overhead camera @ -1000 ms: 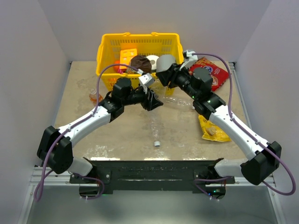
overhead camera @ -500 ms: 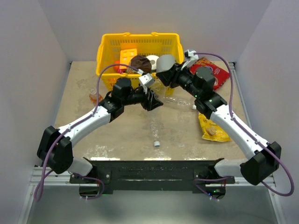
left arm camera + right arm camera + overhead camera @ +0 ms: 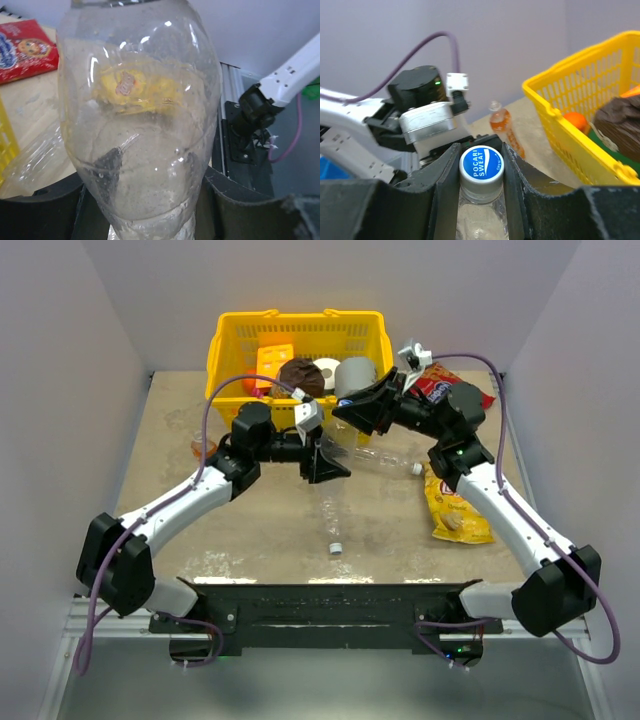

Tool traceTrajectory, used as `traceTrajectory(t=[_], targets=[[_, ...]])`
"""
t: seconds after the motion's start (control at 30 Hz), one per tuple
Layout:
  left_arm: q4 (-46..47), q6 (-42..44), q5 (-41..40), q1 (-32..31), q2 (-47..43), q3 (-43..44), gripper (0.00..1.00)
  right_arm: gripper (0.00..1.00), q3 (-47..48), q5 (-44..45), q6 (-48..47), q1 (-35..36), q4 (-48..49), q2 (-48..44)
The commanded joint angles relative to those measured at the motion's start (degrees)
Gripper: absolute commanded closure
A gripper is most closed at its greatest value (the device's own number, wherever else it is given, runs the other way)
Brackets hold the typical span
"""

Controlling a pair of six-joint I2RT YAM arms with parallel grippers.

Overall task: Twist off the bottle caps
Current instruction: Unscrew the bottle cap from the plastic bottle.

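Note:
My left gripper (image 3: 325, 460) is shut on the base of a clear bottle (image 3: 340, 438) and holds it above the table; the bottle fills the left wrist view (image 3: 140, 115), clamped between my fingers (image 3: 240, 205). My right gripper (image 3: 481, 167) is shut on its blue-faced cap (image 3: 481, 162), which reads POCARI SWEAT, with a finger on each side. In the top view the blue of that cap shows at the right gripper's fingertips. A second clear bottle (image 3: 385, 457) lies on the table under the arms. A third clear bottle (image 3: 330, 515) lies nearer, cap (image 3: 335, 548) towards me. The orange bottle (image 3: 203, 448) is at the left, also in the right wrist view (image 3: 502, 125).
A yellow basket (image 3: 230, 340) with a grey can (image 3: 355, 375), rolls and food stands at the back. A red cookie pack (image 3: 455, 390) and a yellow snack bag (image 3: 455, 515) lie at the right.
My right wrist has turned on the cap and its forearm has swung out to the right. My left gripper, still holding the bottle, has shifted slightly.

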Motion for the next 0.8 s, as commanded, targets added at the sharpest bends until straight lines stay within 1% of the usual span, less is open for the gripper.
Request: traceTrajectory(t=[0.0,0.07,0.1,0.13,0.2,0.37,0.43,0.47,0.5,0.57,0.6,0.67,0.7,0.77], targets=[[8.28,-1.35,16.15,-1.86,-2.02,-0.87,0.71,1.00,-1.45,-15.37,2.45,0.95,12.14,0.98],[10.30,-3.11,16.95,-1.77,-2.11,-1.49,0.71,1.00,-1.46,-16.27,1.49,0.95,11.36,0.54],[10.40,-3.29,17.04,-1.77,-2.11,-1.49,0.71,1.00,-1.37,-16.63,-0.43,0.95,10.40,0.36],[10.40,-3.29,17.04,-1.86,-2.19,-1.49,0.71,1.00,-1.19,-16.63,-1.67,0.95,7.78,-0.16],[10.40,-3.29,16.95,-1.86,-2.11,-1.49,0.71,1.00,-0.67,-16.80,-4.39,0.95,5.47,-0.52],[9.88,-3.11,15.64,-1.86,-2.10,-1.58,0.71,1.00,-0.40,-15.67,-5.28,1.04,3.27,-0.78],[8.91,-1.98,13.36,-1.86,-2.28,-1.49,0.71,0.87,-0.23,-14.70,-5.46,0.95,2.48,-0.87],[6.73,-1.01,11.70,-1.86,-2.45,-1.40,0.71,0.81,-0.14,-13.56,-5.37,0.95,2.13,-0.87],[5.41,0.30,6.63,-1.86,-3.24,-1.23,0.71,0.71,0.04,-12.77,-5.46,0.95,1.86,-0.96],[1.90,3.73,1.42,-1.77,-4.21,-1.40,0.71,0.61,0.04,-9.62,-5.89,0.95,0.55,-1.39],[1.01,4.79,-4.61,-1.86,-5.08,-1.31,0.71,0.49,-0.22,-7.94,-6.77,0.86,0.02,-2.35],[-1.01,6.37,-10.09,-1.77,-5.62,-1.31,0.71,0.41,-0.58,-4.86,-8.00,0.95,-1.91,-3.50],[-1.28,6.64,-14.56,-1.77,-5.97,-1.40,0.71,0.30,-0.66,-1.72,-9.23,0.95,-2.70,-4.03],[-1.99,6.73,-18.97,-1.77,-6.23,-1.66,0.71,0.22,-0.93,0.93,-10.03,0.86,-4.29,-5.70]])
